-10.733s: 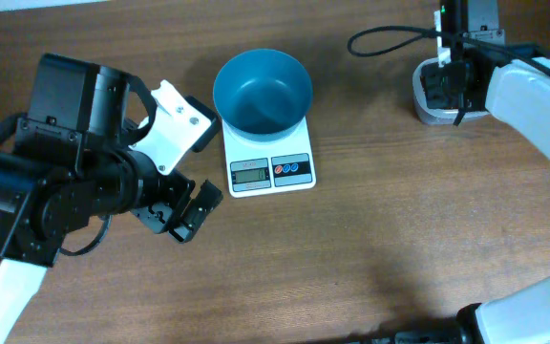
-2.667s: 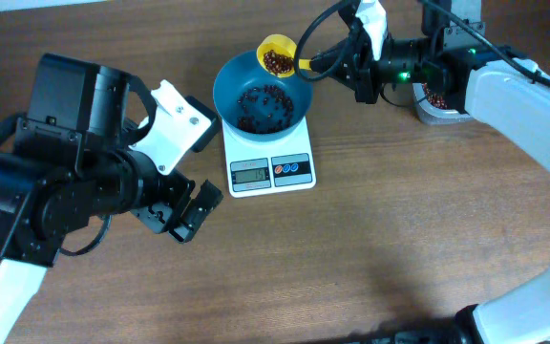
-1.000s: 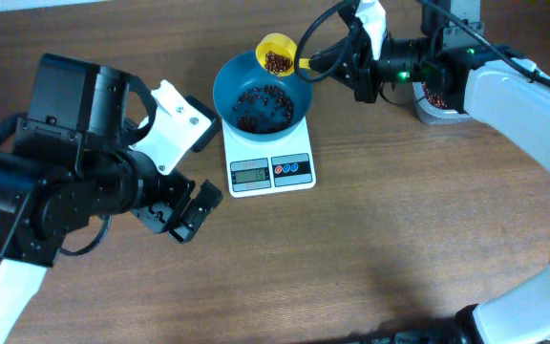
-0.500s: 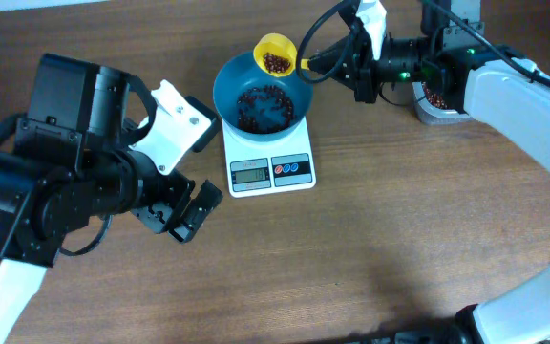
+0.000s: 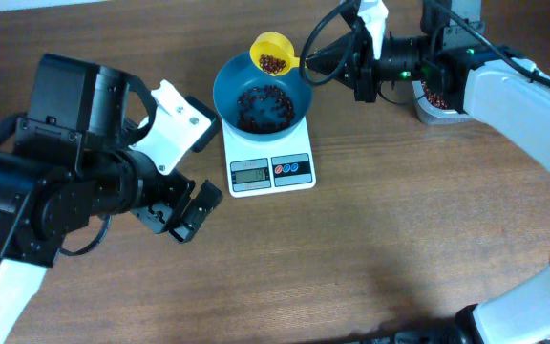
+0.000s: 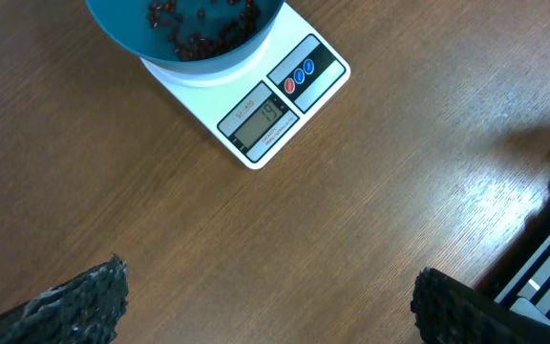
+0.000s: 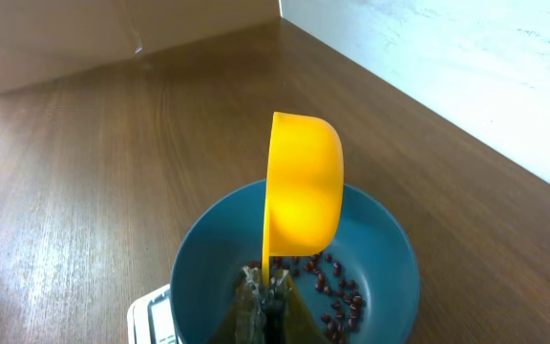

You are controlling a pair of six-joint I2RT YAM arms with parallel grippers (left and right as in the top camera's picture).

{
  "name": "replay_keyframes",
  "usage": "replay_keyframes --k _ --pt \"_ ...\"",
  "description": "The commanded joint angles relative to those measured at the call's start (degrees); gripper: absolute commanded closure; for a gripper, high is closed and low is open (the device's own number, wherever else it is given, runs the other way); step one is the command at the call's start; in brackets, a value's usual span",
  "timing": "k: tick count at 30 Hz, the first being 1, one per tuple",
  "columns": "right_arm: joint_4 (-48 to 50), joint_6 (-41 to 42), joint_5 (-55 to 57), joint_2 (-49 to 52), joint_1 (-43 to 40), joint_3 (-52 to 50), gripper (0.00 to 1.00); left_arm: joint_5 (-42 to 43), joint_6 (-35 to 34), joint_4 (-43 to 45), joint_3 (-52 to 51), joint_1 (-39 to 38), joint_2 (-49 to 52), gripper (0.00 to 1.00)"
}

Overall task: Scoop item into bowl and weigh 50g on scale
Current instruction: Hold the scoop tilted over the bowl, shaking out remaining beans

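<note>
The teal-blue bowl (image 5: 262, 88) stands on the white scale (image 5: 269, 164) and holds a layer of red-brown beans (image 5: 262, 105). The bowl (image 7: 390, 258), with beans (image 7: 337, 287) inside, also shows in the right wrist view. My right gripper (image 5: 351, 65) is shut on the handle of a yellow scoop (image 5: 273, 53), (image 7: 302, 191). The scoop hangs over the bowl's far rim, tilted, with beans in it. The scale display (image 6: 264, 118) reads 19. My left gripper (image 5: 187, 212) is open and empty, low at the scale's front left; its fingertips (image 6: 265, 306) frame bare wood.
A clear tub (image 5: 437, 100) with more beans stands at the back right, partly behind the right arm. A black cable (image 5: 390, 36) loops over the table near it. The left arm's bulk (image 5: 65, 182) fills the left side.
The scoop has shifted slightly left and back over the bowl's far rim, and fewer beans show in it than 2.7 s ago. The bowl has filled since 10.7 s ago. The left arm has stayed still.
</note>
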Motion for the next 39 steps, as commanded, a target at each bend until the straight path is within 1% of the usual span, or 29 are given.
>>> replay_keyframes --k 1,7,12,15,18,20,21,22,25,29,32,39 --pt "0.0 -0.4 0.1 0.8 0.2 -0.3 0.96 0.9 0.9 0.1 1.0 -0.2 -0.9 0.01" --pt "0.0 -0.4 0.5 0.8 0.3 -0.3 0.96 0.8 0.9 0.1 1.0 -0.2 -0.9 0.01" --pt "0.1 -0.4 4.4 0.8 0.3 -0.2 0.96 0.8 0.9 0.1 1.0 -0.2 -0.9 0.01" --pt "0.2 -0.4 2.5 0.8 0.3 -0.3 0.96 0.8 0.9 0.1 1.0 -0.2 -0.9 0.01" --pt "0.2 -0.4 8.9 1.8 0.3 -0.3 0.96 0.8 0.9 0.1 1.0 -0.2 -0.9 0.01" --pt "0.3 -0.3 6.1 1.8 0.2 -0.2 0.96 0.8 0.9 0.1 1.0 -0.2 -0.9 0.01" --pt "0.7 -0.3 1.1 1.7 0.3 -0.1 0.96 0.9 0.9 0.1 1.0 -0.2 -0.9 0.01" --pt "0.6 -0.4 0.8 1.8 0.3 -0.2 0.96 0.8 0.9 0.1 1.0 -0.2 -0.9 0.01" --pt "0.3 -0.4 5.2 2.0 0.2 -0.2 0.96 0.8 0.9 0.1 1.0 -0.2 -0.9 0.01" --pt "0.8 -0.4 1.2 2.0 0.3 -0.2 0.96 0.8 0.9 0.1 1.0 -0.2 -0.9 0.01" --pt "0.4 -0.4 5.7 2.3 0.3 -0.2 0.96 0.8 0.9 0.1 1.0 -0.2 -0.9 0.01" --pt "1.2 -0.2 -2.2 2.2 0.3 -0.1 0.96 0.9 0.9 0.1 1.0 -0.2 -0.9 0.01"
